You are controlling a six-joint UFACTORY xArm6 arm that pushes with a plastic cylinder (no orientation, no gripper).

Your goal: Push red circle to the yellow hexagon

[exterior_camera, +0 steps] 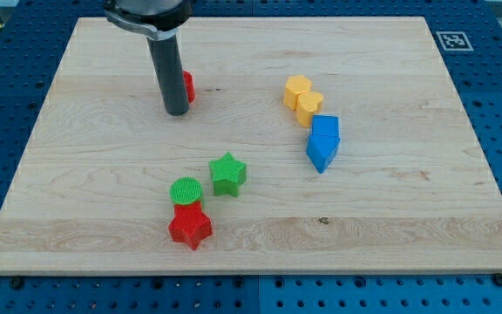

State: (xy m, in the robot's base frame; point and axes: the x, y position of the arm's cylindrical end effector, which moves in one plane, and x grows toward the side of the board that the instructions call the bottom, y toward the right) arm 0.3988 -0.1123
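Observation:
My tip [177,112] rests on the board at the view's upper left. A red block [188,85] sits just behind the rod on its right side. The rod hides most of it, so I cannot make out its shape. Two yellow blocks touch each other right of centre. The upper one [297,89] looks like a hexagon. The lower one [310,105] has an unclear shape. The yellow pair lies well to the right of the tip and the red block.
Two blue blocks [326,128] [322,151] sit just below the yellow pair, touching it. A green star [227,174], a green circle [186,190] and a red star [190,227] cluster at the lower middle. The wooden board [408,218] ends at blue pegboard.

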